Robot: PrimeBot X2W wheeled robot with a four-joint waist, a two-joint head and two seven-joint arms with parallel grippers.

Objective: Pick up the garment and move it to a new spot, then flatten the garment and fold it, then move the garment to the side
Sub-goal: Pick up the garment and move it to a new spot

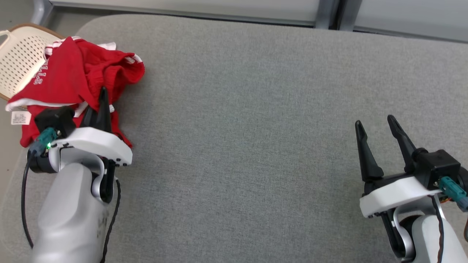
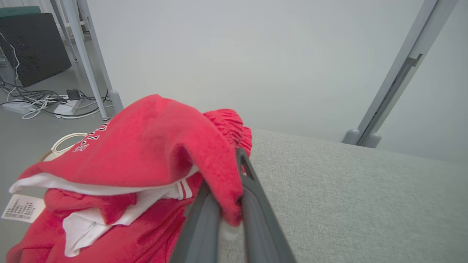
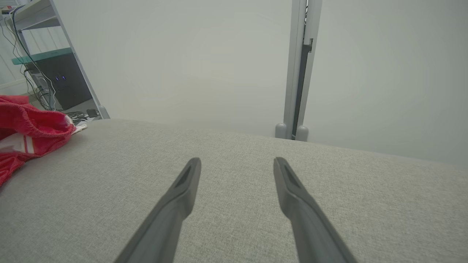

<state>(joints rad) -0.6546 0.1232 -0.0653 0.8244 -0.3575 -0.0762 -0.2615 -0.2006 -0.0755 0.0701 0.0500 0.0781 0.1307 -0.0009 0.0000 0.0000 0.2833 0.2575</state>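
- The grey fabric-covered surface [image 1: 256, 128] is the biggest thing I see, running from the near edge under both arms to the pale wall panels on the far side.
- The garment [image 1: 69, 73] is red with white trim and white lettering. It lies crumpled in a heap at the far left corner of the surface. Its left part spills past the surface's edge.
- A cream perforated basket [image 1: 22, 54] stands beyond the left edge of the surface, partly under the garment's overhanging side.
- My left tool [image 1: 98, 104] sits at the near right side of the heap, its pale forearm coming up from the near left. In the left wrist view the two dark fingers [image 2: 256, 212] are pressed together on a red fold with a white edge, and the cloth drapes over them, so this tool is pinching the garment.
- My right tool [image 1: 374, 121] is at the near right, well apart from the garment. Its fingers are spread wide and point toward the far side, with nothing between them. In the right wrist view they hang well above the grey fabric, and the tips do not touch it.
- A small white care label [image 1: 21, 117] with fine print hangs at the garment's near left edge, past the surface's edge.
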